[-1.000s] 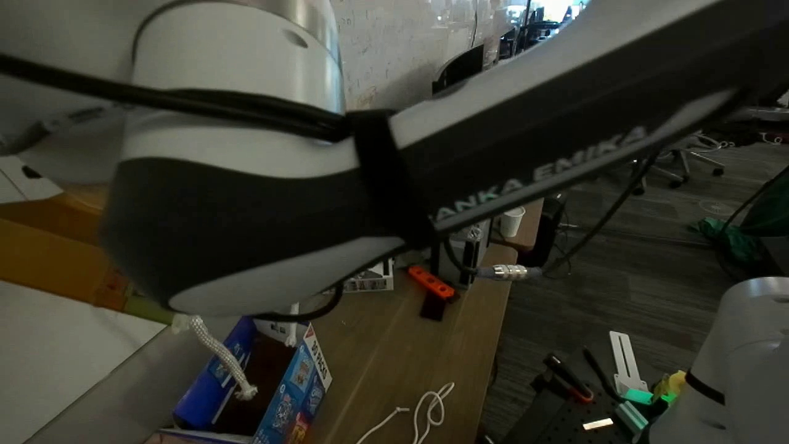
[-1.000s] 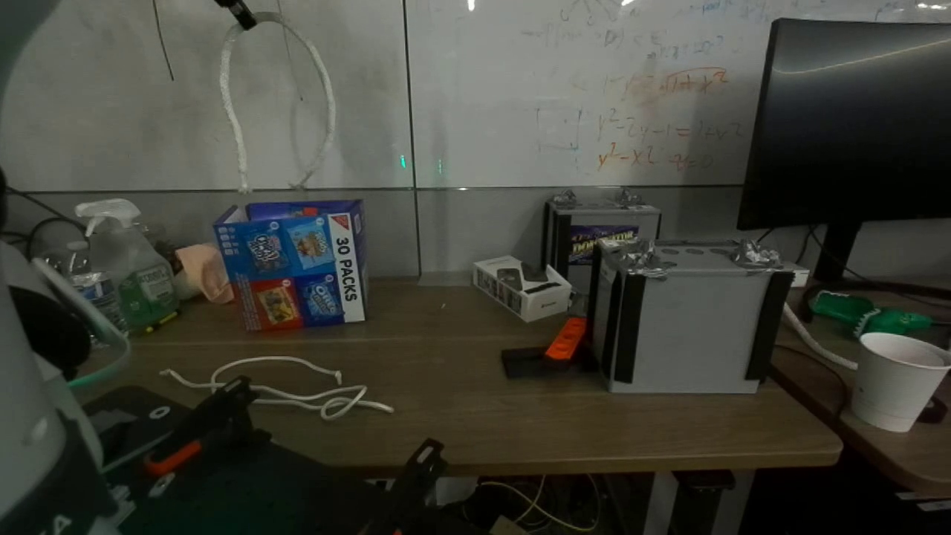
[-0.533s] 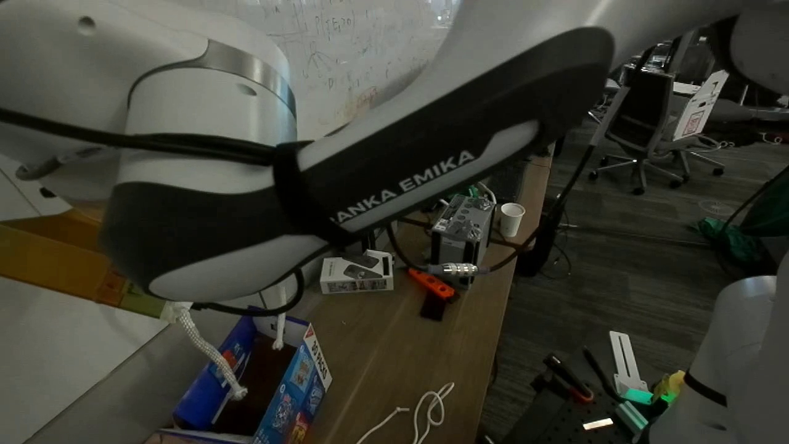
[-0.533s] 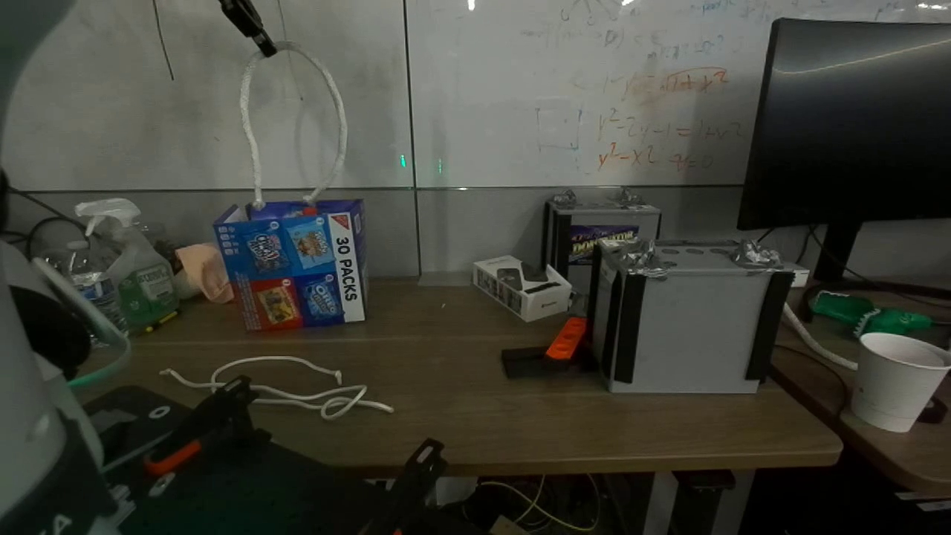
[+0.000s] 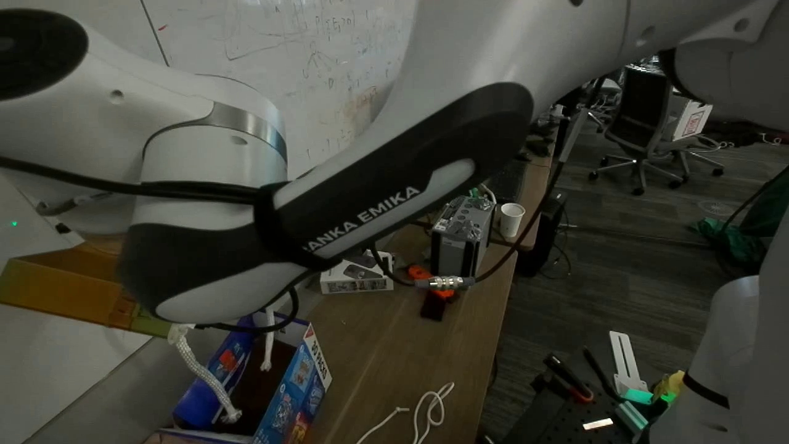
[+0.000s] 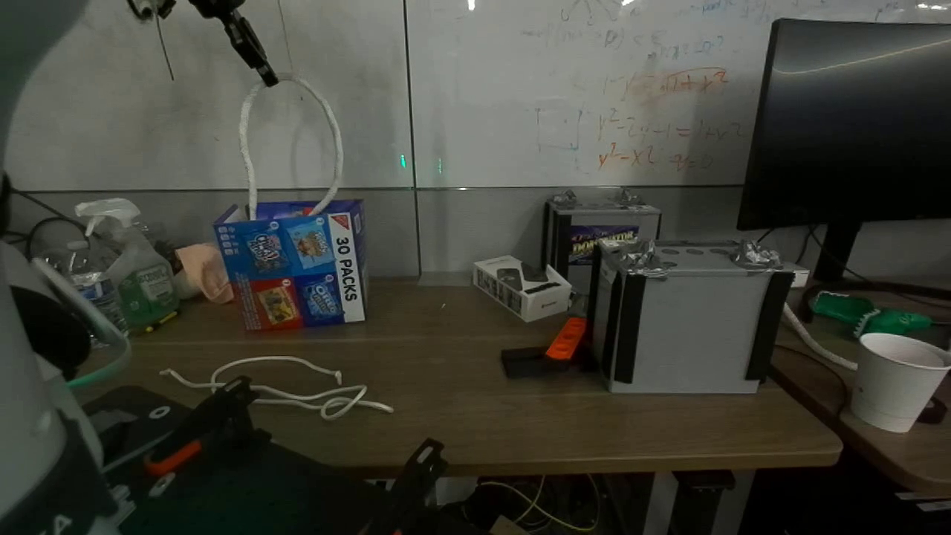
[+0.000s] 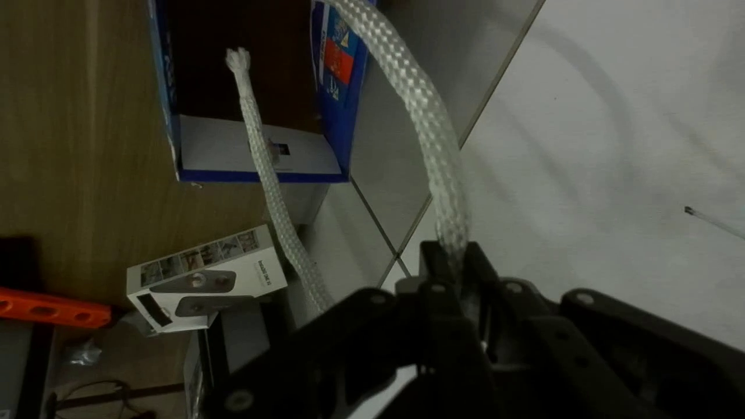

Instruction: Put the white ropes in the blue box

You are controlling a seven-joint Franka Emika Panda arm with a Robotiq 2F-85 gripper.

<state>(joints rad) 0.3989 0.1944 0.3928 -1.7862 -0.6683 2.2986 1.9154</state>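
In an exterior view, the gripper pinches a white rope above the blue box, both legs of its arch reaching down behind the box's printed wall. Loose white rope lies curled on the table before that wall. In an exterior view, the arm hides the gripper, and the pinched rope's two ends show within the box's opening. In the wrist view, the rope sits between close-set fingers, one end over the box's dark inside.
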